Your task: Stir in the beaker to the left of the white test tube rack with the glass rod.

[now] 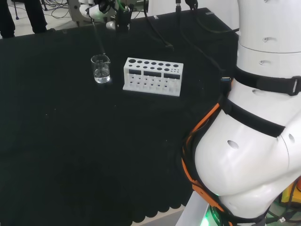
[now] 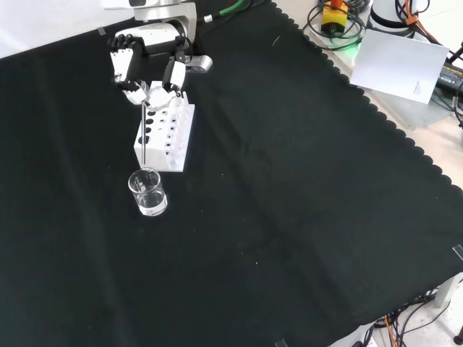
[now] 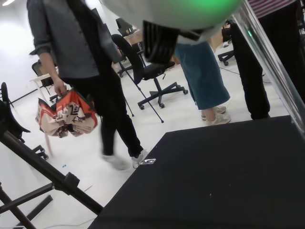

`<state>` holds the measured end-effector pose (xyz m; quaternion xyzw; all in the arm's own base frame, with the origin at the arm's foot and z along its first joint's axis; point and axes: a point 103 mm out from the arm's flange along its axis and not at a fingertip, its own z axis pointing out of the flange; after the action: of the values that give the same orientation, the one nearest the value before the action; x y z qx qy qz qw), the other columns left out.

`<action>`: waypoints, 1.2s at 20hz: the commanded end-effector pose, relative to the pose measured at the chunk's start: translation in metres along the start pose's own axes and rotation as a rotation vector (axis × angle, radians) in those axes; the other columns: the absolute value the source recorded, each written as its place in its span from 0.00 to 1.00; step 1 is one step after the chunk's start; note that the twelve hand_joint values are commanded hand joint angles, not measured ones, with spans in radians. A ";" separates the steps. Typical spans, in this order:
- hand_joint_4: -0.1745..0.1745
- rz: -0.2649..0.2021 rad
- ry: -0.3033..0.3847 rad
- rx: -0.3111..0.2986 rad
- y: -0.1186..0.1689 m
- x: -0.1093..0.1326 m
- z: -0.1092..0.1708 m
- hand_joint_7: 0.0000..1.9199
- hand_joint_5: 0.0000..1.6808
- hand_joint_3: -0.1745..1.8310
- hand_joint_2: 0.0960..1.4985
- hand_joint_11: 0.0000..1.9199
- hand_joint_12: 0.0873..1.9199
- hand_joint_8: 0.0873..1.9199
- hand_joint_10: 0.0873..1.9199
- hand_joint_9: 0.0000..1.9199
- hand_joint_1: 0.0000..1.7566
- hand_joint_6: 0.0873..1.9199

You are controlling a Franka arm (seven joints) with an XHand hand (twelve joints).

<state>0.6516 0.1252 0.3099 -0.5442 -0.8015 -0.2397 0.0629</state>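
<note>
A small clear beaker (image 1: 100,68) with some clear liquid stands left of the white test tube rack (image 1: 153,76) in the head view. In the front view the beaker (image 2: 147,192) is nearer than the rack (image 2: 165,131). The hand (image 2: 142,71) hangs above the rack's far end, fingers curled and pinching the top of a thin glass rod (image 2: 144,137). The rod (image 1: 99,38) slopes down to the beaker's mouth; I cannot tell whether its tip reaches the liquid. In the wrist view the rod (image 3: 271,62) slants down the right side.
The arm's white links (image 1: 254,117) fill the head view's right. Black cables (image 1: 164,44) lie on the cloth behind the rack. A white sheet (image 2: 398,61) and cables lie beyond the cloth's scalloped edge (image 2: 376,108) in the front view.
</note>
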 end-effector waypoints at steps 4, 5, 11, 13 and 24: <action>0.00 -0.008 0.011 0.017 0.006 0.008 0.022 0.59 0.62 0.51 0.40 0.85 0.36 0.64 0.45 0.82 0.74 0.46; 0.00 -0.010 0.014 0.019 0.006 0.007 0.025 0.59 0.62 0.51 0.40 0.85 0.36 0.64 0.45 0.82 0.74 0.46; 0.00 -0.023 0.038 0.037 0.011 -0.007 0.036 0.59 0.62 0.51 0.40 0.85 0.36 0.64 0.45 0.82 0.74 0.46; 0.00 -0.024 0.040 0.041 0.012 -0.014 0.040 0.59 0.62 0.51 0.40 0.85 0.37 0.64 0.45 0.82 0.74 0.46; 0.00 0.016 0.045 0.072 0.008 -0.049 0.068 0.59 0.61 0.50 0.41 0.85 0.37 0.64 0.45 0.81 0.74 0.47</action>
<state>0.6848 0.1267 0.2498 -0.5368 -0.8065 -0.2284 0.0960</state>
